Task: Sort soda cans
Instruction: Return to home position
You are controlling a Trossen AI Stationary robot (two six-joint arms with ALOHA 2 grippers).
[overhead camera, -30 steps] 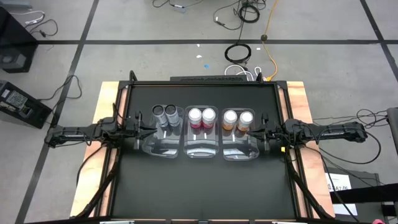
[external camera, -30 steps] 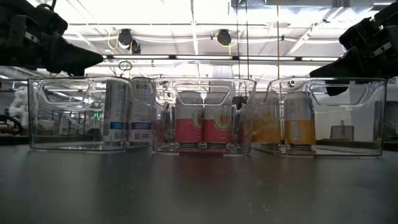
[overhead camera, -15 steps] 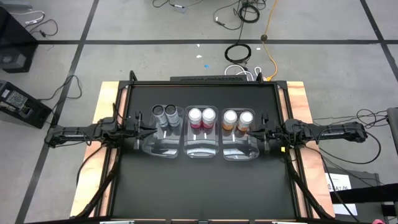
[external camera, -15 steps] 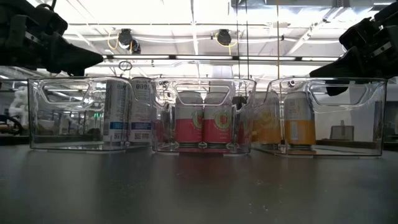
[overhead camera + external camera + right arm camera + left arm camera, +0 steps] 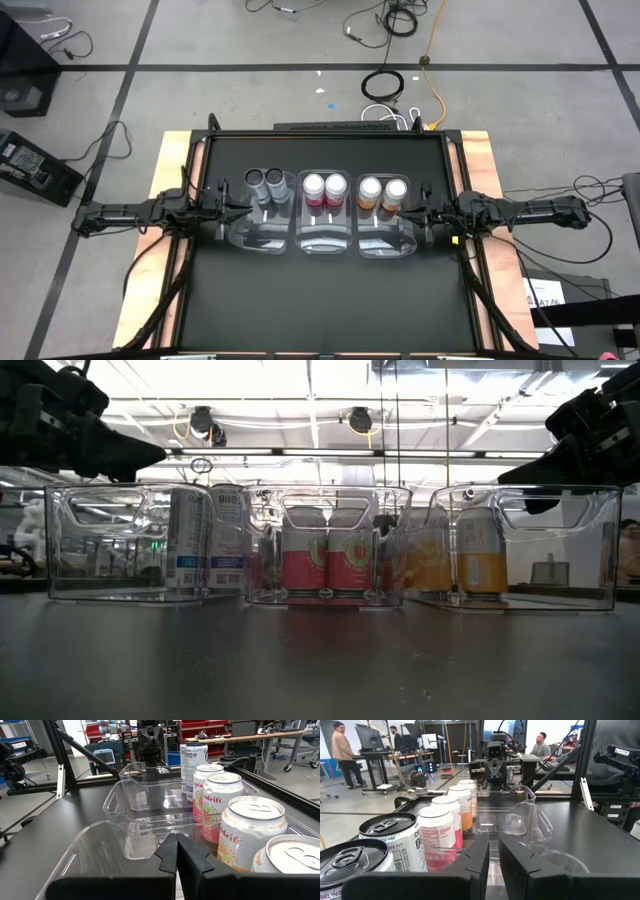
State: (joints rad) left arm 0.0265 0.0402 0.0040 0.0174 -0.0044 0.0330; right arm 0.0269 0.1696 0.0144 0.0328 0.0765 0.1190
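Two silver-white soda cans (image 5: pixel 256 179), two pink-red soda cans (image 5: pixel 313 185) and two orange soda cans (image 5: pixel 370 187) are counted, six in all. Three clear bins (image 5: pixel 323 238) are seen.

Left arm (image 5: pixel 130 212), right arm (image 5: pixel 520 212) dark, slender, jointed; left hand (image 5: pixel 493 842) fingers (image 5: pixel 470 867) black, blocky; white TROSSEN lettering (image 5: pixel 625 751).

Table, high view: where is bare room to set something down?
Free: the broad tabletop in front of the bins, and a narrower strip behind them. Crowded: the bin row with its cans, left gripper and right gripper flanking.
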